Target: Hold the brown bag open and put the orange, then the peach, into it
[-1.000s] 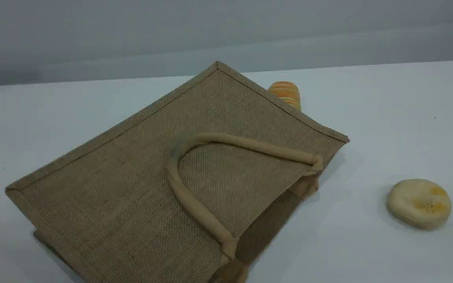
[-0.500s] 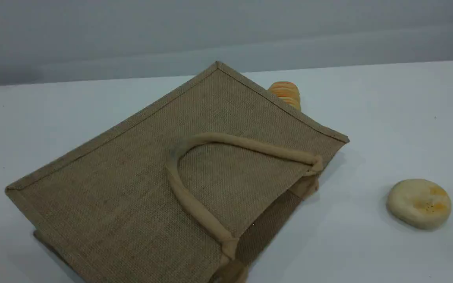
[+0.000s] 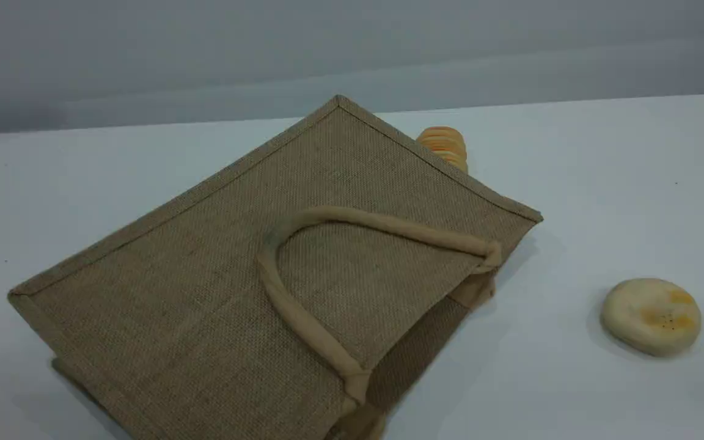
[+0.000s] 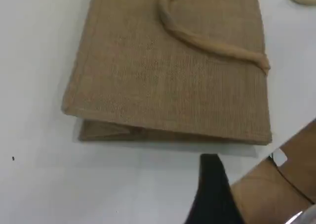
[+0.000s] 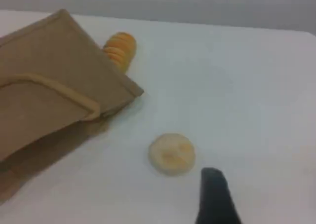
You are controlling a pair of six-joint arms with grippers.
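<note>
The brown bag (image 3: pixel 205 293) lies flat on its side on the white table, and one beige handle (image 3: pixel 388 226) rests on its upper face. Its mouth points toward the lower right and gapes only slightly. The orange and the peach are out of view. Neither arm appears in the scene view. My left gripper (image 4: pixel 217 184) hovers just off the bag's (image 4: pixel 168 76) near side edge, with one dark fingertip (image 4: pixel 211 167) showing and nothing at it. My right gripper (image 5: pixel 215 194) hangs above the table near the bag's (image 5: pixel 49 86) mouth and holds nothing.
A ridged yellow-orange bread loaf (image 3: pixel 445 144) peeks out behind the bag's far edge and also shows as a loaf (image 5: pixel 121 49) in the right wrist view. A flat pale-yellow bun (image 3: pixel 650 316) lies to the right, just ahead of the right fingertip (image 5: pixel 213 182).
</note>
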